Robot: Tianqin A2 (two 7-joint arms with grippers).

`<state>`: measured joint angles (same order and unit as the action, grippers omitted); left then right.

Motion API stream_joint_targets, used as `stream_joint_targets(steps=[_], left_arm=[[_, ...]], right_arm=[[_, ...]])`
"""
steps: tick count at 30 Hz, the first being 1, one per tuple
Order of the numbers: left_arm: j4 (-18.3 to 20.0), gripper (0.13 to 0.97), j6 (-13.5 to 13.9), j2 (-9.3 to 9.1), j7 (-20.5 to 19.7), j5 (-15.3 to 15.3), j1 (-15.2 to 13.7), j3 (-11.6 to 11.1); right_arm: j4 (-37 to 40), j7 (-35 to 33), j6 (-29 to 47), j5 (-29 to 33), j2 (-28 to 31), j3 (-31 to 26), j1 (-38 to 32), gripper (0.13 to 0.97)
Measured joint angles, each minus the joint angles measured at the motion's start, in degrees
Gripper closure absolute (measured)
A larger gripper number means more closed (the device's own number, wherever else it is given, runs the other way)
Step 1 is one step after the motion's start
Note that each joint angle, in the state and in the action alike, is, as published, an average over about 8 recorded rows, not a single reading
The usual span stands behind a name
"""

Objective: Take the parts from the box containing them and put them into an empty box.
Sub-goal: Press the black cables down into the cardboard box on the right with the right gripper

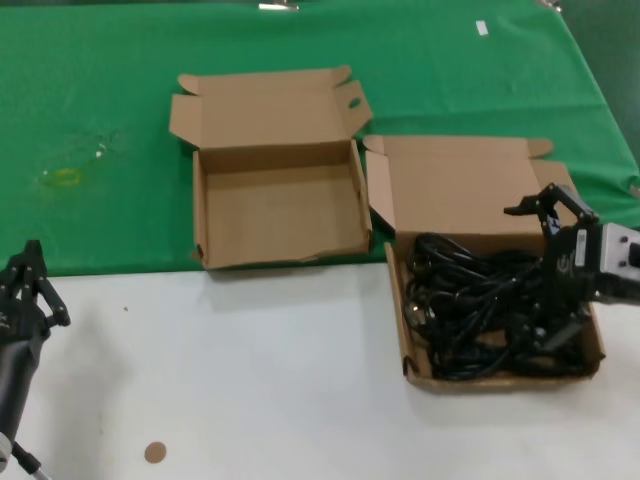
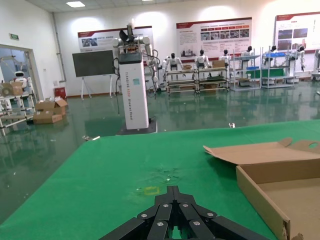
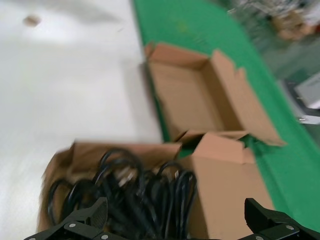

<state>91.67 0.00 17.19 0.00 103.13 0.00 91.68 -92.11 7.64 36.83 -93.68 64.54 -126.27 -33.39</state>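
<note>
The parts (image 1: 480,300) are black power cords tangled in a pile inside the box containing them (image 1: 408,345), whose lid lies open at the back. My right gripper (image 1: 540,275) hangs open over the right side of that pile, its fingertips apart on either side of the cords (image 3: 135,195), holding nothing. The empty box (image 1: 280,215) sits to the left on the green cloth, lid folded back, with an oval hole in one tab. My left gripper (image 1: 30,258) is parked at the near left edge, shut, pointing across the cloth (image 2: 173,189) beside the empty box (image 2: 295,192).
A green cloth (image 1: 110,90) covers the far half of the table and a white surface (image 1: 250,380) the near half. A small brown disc (image 1: 154,452) lies near the front. A yellowish mark (image 1: 62,177) shows on the cloth at the left.
</note>
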Motion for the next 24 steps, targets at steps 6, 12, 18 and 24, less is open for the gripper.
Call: stream_joint_targets(steps=[6,12,18,24], left_arm=[[0.0,0.953,0.0,0.00,0.0,0.0,0.0,0.0],[0.0,0.953,0.0,0.00,0.0,0.0,0.0,0.0],[0.0,0.953,0.0,0.00,0.0,0.0,0.0,0.0],[0.0,0.953,0.0,0.00,0.0,0.0,0.0,0.0]], right_arm=[[3.8,-7.7,11.0,3.3,-2.1,1.5,-3.5,0.129],[8.3,-19.0,17.0,6.5,-5.4,2.8,-6.1,0.129],[12.0,-24.9,19.4,9.8,-8.8,3.7,-7.9,0.145],[14.0,-26.5,20.4,12.1,-11.6,4.6,-8.5,0.171]])
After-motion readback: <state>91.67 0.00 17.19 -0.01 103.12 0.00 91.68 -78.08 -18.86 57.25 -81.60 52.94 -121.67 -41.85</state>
